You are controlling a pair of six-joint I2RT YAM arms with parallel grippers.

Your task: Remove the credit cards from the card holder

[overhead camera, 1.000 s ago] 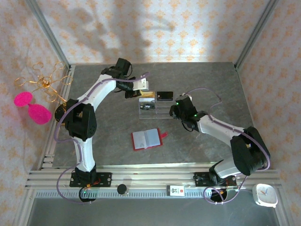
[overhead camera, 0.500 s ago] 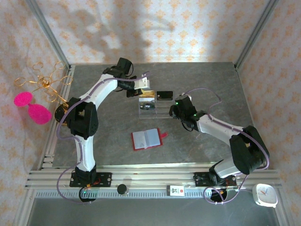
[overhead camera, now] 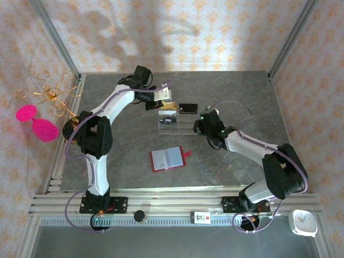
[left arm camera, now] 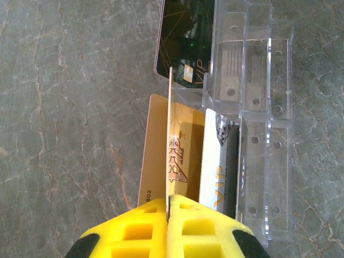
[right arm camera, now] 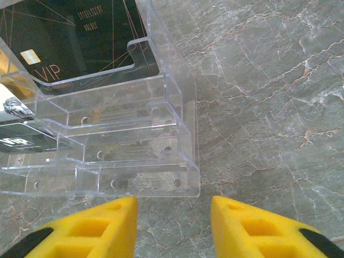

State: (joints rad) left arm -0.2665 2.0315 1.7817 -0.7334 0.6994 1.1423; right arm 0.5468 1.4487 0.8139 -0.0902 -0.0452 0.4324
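Observation:
The card holder (overhead camera: pixel 169 159), a red wallet, lies open on the table between the arms, its grey-blue sleeves facing up. My left gripper (overhead camera: pixel 163 97) (left arm camera: pixel 169 201) is shut on a thin pale card (left arm camera: pixel 169 129), held on edge above an upright gold card (left arm camera: pixel 156 156). A whitish credit card (left arm camera: pixel 212 156) (right arm camera: pixel 13 107) and a darker one (left arm camera: pixel 232 161) (right arm camera: pixel 21 142) stand in the clear acrylic stand (left arm camera: pixel 258 107) (right arm camera: pixel 123 134) (overhead camera: pixel 170 121). My right gripper (overhead camera: pixel 198 127) (right arm camera: pixel 173 215) is open, just short of the stand's near right corner, nothing between its fingers.
A glossy black card (left arm camera: pixel 185 43) (right arm camera: pixel 80 37) (overhead camera: pixel 188 109) stands in the stand's back slot. Aluminium frame posts and patterned walls bound the table. A rail (overhead camera: pixel 177 200) runs along the near edge, with a white clock (overhead camera: pixel 302 223) at its right end.
My left gripper has shifted slightly right and toward the back with the card in it. The right arm and the wallet have not moved.

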